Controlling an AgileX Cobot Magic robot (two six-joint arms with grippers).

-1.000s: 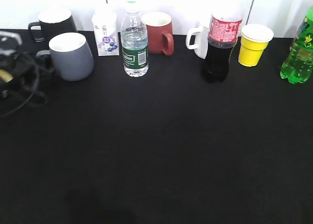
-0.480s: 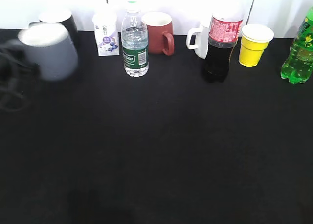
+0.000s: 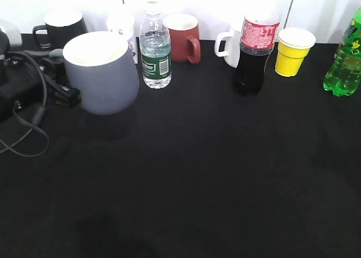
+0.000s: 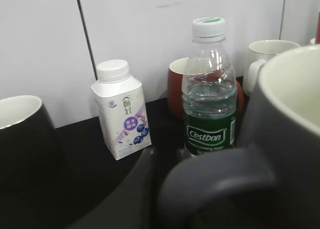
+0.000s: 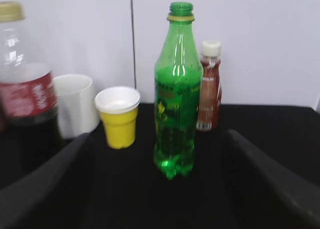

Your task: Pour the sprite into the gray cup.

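Observation:
The gray cup [image 3: 101,72] is upright and lifted off the black table, left of the middle. My left gripper [image 3: 58,84] is shut on its handle. In the left wrist view the cup [image 4: 292,134] fills the right side, with my left gripper [image 4: 167,189] dark around the handle. The sprite [image 3: 343,61] stands at the far right edge of the table. In the right wrist view the sprite [image 5: 177,99] stands straight ahead and its neck looks uncapped. My right gripper [image 5: 158,139] is open, its fingers wide to either side and short of the bottle.
Along the back stand a black mug [image 3: 59,28], a small milk carton [image 4: 122,109], a clear water bottle [image 3: 155,49], a brick-red mug [image 3: 183,37], a white mug [image 3: 228,44], a cola bottle [image 3: 254,49] and a yellow paper cup [image 3: 293,50]. A brown sauce bottle [image 5: 210,86] stands behind the sprite.
The gray cup has been lifted from its spot at the back left and carried right and toward the camera in my left gripper. The sprite has not moved.

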